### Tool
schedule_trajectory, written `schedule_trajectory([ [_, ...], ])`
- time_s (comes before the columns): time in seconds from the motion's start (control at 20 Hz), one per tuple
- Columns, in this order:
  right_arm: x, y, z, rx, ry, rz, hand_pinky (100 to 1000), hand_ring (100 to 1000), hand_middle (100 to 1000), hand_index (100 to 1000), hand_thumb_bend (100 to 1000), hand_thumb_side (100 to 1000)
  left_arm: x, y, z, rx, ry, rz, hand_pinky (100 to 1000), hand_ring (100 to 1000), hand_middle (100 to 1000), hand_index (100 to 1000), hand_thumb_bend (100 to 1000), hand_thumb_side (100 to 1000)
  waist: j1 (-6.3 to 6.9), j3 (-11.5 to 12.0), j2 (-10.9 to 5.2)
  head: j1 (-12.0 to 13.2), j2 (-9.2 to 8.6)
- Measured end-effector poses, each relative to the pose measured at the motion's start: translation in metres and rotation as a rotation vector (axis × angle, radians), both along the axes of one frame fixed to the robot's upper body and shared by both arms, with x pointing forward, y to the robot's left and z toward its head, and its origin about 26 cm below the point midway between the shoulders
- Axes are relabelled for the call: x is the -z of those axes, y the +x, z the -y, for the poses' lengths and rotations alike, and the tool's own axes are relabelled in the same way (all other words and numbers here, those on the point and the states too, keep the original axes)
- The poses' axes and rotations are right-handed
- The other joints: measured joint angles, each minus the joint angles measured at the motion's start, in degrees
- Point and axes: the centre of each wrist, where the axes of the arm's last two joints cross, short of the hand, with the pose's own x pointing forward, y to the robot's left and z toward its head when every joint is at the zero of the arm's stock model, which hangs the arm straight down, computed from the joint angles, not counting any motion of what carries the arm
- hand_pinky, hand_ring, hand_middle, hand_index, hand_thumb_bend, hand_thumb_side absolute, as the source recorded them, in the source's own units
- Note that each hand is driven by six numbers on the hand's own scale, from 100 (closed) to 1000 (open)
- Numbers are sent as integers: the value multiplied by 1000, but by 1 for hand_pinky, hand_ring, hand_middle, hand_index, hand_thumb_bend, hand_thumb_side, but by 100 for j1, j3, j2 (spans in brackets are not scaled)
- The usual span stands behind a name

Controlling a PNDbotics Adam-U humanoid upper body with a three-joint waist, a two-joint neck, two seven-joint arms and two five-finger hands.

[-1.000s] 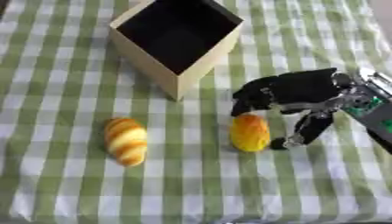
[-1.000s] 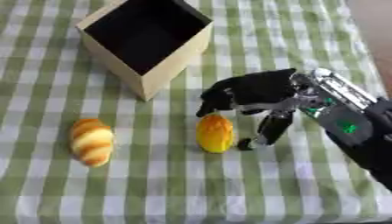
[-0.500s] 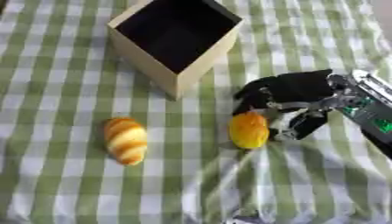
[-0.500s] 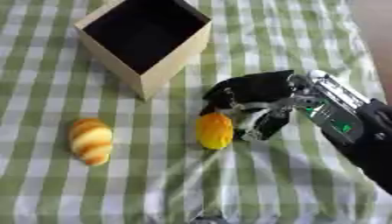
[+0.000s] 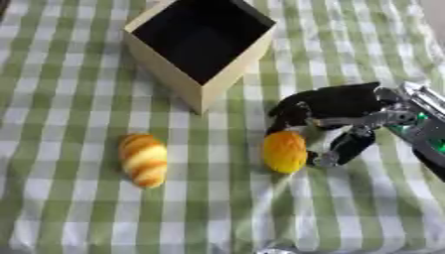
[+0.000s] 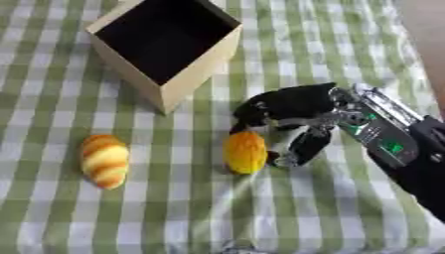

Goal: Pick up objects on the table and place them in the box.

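An orange-yellow oval fruit lies on the green-checked cloth, right of centre. My right hand comes in from the right and is curled over it. The fingers bend down onto the fruit's top and the thumb presses its right side. A striped golden bread roll lies apart at the left. The open cardboard box stands behind, dark and empty inside. My left hand shows in no view.
The checked cloth covers the whole table and is puckered just in front of the fruit. Bare cloth lies between the box and both objects.
The right hand's fingers and thumb have drawn in against the fruit. The cloth in front of it has wrinkled. The roll and the box have not moved.
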Motion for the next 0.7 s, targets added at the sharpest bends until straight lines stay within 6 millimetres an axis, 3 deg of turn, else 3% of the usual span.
schedule_trajectory([
  [0.35,-2,-1,1,12,11,-23,928,894,591,761,100,183,0,0,0,0,1,0,784,700,804,861,100,662,-4,0,-1,4,0],
  [0.7,-3,-1,0,5,22,-25,915,870,550,727,100,183,0,0,0,1,4,-3,784,701,805,861,100,662,-4,-12,-2,18,0],
])
